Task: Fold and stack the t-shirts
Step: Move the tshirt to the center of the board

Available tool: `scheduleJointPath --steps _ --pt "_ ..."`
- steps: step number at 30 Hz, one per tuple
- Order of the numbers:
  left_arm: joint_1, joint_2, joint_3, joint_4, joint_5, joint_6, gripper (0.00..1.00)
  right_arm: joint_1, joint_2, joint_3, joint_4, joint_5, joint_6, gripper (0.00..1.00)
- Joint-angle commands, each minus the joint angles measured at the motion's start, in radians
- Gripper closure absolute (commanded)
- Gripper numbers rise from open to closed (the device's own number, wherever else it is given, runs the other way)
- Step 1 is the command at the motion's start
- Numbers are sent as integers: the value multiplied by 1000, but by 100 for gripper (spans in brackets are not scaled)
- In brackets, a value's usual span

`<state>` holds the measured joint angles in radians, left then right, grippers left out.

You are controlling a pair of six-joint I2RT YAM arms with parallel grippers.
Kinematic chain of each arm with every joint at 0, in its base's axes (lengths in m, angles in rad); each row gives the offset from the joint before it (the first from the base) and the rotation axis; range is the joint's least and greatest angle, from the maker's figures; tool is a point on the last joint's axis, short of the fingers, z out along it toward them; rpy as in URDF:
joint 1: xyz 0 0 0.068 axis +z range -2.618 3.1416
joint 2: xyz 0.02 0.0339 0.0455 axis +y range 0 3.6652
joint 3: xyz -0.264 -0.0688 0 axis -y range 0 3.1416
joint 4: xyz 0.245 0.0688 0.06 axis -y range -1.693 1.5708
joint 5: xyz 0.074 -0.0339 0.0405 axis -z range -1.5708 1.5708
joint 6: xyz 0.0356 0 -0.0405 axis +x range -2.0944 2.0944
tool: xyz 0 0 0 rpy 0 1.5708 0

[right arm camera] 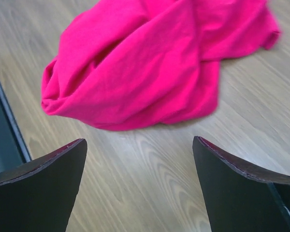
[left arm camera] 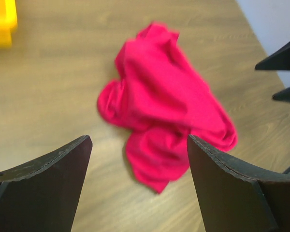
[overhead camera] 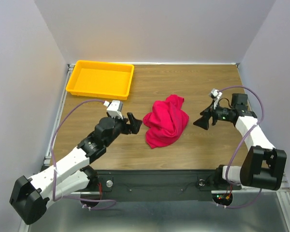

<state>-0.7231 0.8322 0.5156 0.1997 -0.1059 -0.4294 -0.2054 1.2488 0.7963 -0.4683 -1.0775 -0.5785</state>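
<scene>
One crimson-pink t-shirt (overhead camera: 166, 121) lies in a wrinkled heap at the middle of the wooden table. It also shows in the left wrist view (left arm camera: 159, 121) and in the right wrist view (right arm camera: 145, 67). My left gripper (overhead camera: 135, 123) is open and empty just left of the heap, above the table (left arm camera: 139, 145). My right gripper (overhead camera: 201, 120) is open and empty just right of the heap (right arm camera: 139, 147). Neither gripper touches the cloth. No neck label shows.
A yellow plastic tray (overhead camera: 100, 79) stands empty at the far left corner; its corner shows in the left wrist view (left arm camera: 2, 21). The right gripper's fingers (left arm camera: 285, 72) show at the right edge of the left wrist view. Grey walls enclose three sides.
</scene>
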Motion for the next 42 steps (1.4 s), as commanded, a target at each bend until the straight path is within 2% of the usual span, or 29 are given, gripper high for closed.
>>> scheduleJointPath --steps 1,8,14,24,30,32,36,39,40,41,42 --pt "-1 -76 -66 60 -14 -153 9 183 44 118 -107 100 5 5" --pt "-1 -70 -104 55 12 -206 9 372 83 185 -153 218 28 6" --pt "-1 -16 -132 56 71 -236 9 422 83 138 -182 275 -40 10" --pt "-1 -21 -141 55 54 -261 9 584 104 123 -170 427 -56 15" --pt "-1 -47 -157 46 35 -276 10 676 61 127 -126 539 -70 15" --pt "-1 -53 -157 43 32 -278 9 699 83 144 -113 577 -55 18" --pt "-1 -58 -147 29 28 -279 9 730 141 167 -67 622 -17 31" --pt "-1 -67 -140 11 17 -279 9 745 175 193 -58 640 40 63" --pt "-1 -76 -140 7 14 -279 9 745 184 219 -59 645 78 86" --pt "-1 -84 -140 3 11 -279 9 745 181 234 -59 643 95 97" --pt "-1 -90 -140 -5 3 -279 9 745 173 247 -59 639 109 99"
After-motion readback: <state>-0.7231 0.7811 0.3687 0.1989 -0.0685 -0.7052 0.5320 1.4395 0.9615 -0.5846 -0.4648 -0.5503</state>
